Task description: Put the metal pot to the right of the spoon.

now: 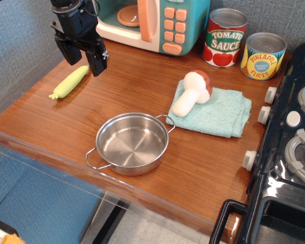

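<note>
The metal pot [132, 143] is shallow, round and shiny, with two wire loop handles. It stands empty on the wooden counter near the front edge. The spoon [70, 82] lies at the far left of the counter; I see its ribbed yellow-green corn-cob handle, and its metal bowl is hidden behind my gripper. My black gripper [83, 57] hangs just above the spoon's upper end, jaws open and empty, well to the upper left of the pot.
A toy microwave [152, 23] stands at the back. A tomato sauce can [224, 38] and a pineapple can [263, 56] stand at the back right. A mushroom [193, 91] lies on a teal cloth [218, 113]. A black toy stove [290, 147] fills the right side.
</note>
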Robot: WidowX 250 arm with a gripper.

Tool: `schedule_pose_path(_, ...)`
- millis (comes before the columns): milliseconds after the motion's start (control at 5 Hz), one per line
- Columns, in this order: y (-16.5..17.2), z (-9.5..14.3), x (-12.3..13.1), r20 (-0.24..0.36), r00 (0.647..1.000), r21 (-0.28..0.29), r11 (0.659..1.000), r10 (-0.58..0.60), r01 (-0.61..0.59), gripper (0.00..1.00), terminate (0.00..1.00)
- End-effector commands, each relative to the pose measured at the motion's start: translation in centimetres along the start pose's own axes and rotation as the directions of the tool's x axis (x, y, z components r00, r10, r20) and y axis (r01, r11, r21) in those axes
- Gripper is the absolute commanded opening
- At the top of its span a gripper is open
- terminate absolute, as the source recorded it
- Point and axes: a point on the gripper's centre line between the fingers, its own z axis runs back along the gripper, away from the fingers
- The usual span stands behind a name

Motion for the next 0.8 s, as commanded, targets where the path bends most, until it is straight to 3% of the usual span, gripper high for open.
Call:
schedule_pose_path(0, 0.0, 0.0, 0.0, 0.000, 1.000, 0.000, 1.000, 0.000, 0.000, 1.00, 0.00)
schedule_pose_path(600, -6.6, 2.8, -1.9, 0.037, 0.985, -0.023, 0.986, -0.167, 0.168, 1.00, 0.00)
